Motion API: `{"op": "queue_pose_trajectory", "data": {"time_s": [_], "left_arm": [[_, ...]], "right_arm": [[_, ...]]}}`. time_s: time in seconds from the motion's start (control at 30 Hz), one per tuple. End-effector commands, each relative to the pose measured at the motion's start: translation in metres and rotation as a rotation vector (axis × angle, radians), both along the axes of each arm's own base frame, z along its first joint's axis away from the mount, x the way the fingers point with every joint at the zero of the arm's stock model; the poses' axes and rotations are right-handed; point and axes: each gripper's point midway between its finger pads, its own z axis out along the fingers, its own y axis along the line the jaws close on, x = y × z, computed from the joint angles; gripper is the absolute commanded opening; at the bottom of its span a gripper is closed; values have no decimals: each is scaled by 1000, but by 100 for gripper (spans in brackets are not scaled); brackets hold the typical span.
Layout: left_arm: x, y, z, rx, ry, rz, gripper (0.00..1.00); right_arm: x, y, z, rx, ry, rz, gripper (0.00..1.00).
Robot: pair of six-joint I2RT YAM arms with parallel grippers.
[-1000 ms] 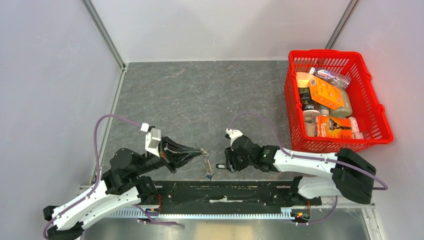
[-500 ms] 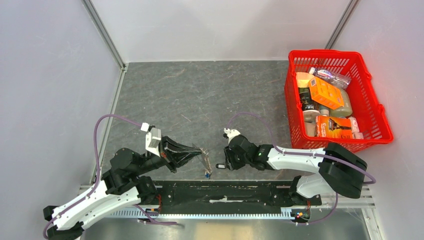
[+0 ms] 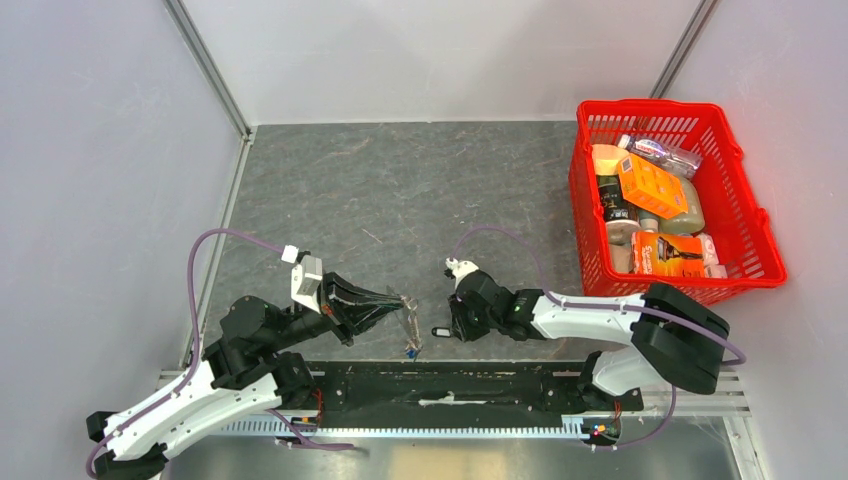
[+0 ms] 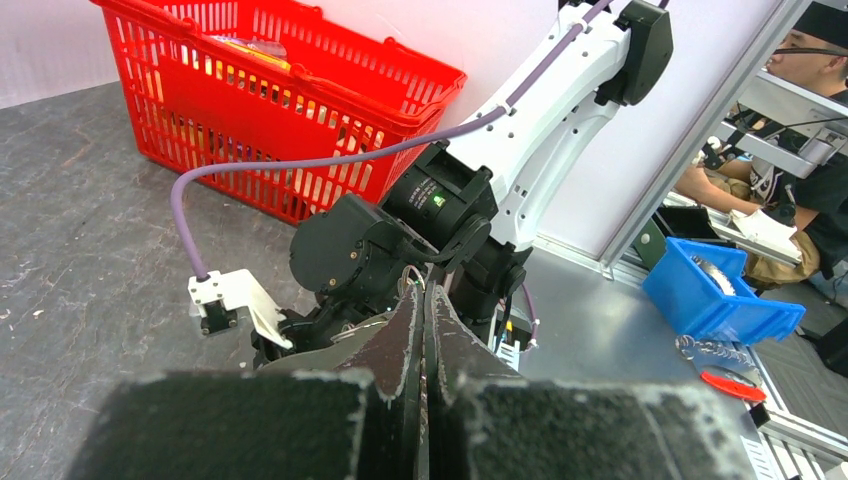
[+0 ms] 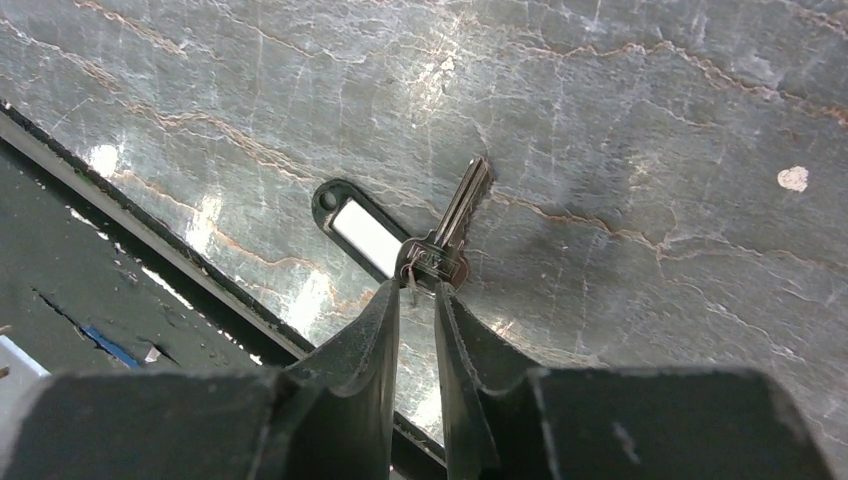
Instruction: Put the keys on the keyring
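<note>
My left gripper (image 3: 397, 303) is shut on the keyring (image 3: 405, 304). Its twisted chain hangs down to a small coloured tag (image 3: 412, 349) near the table's front edge. In the left wrist view the fingers (image 4: 425, 292) are pressed together, and a bit of silver wire loop (image 4: 413, 271) pokes out at their tips. One of the keys (image 5: 452, 235), silver with a dark head, lies flat on the table beside a black label tag (image 5: 358, 230). My right gripper (image 5: 417, 291) is low over it, its jaws a narrow gap apart, with the tips at the key's head. That key with its black tag (image 3: 440, 331) lies just left of the right gripper (image 3: 452, 326).
A red basket (image 3: 676, 107) full of packaged goods stands at the right rear and also shows as the red basket (image 4: 400, 95) behind the right arm. A black strip (image 3: 450, 385) runs along the table's near edge, close below the key. Grey walls enclose the table.
The right gripper's jaws have narrowed around the key's head, and the right arm has edged slightly left. The left arm still holds the keyring and has barely moved.
</note>
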Motion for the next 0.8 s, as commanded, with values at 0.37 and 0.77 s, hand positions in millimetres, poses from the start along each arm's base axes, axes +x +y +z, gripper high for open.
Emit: {"op": "queue_pose_trajectory", "data": {"time_s": [0.37, 0.77], "left_arm": [[-1, 7, 28, -62, -62, 15, 2], [-3, 8, 29, -65, -62, 10, 2]], "right_arm": [[11, 13, 14, 49, -51, 15, 0], [17, 4, 40, 52, -117, -2, 0]]}}
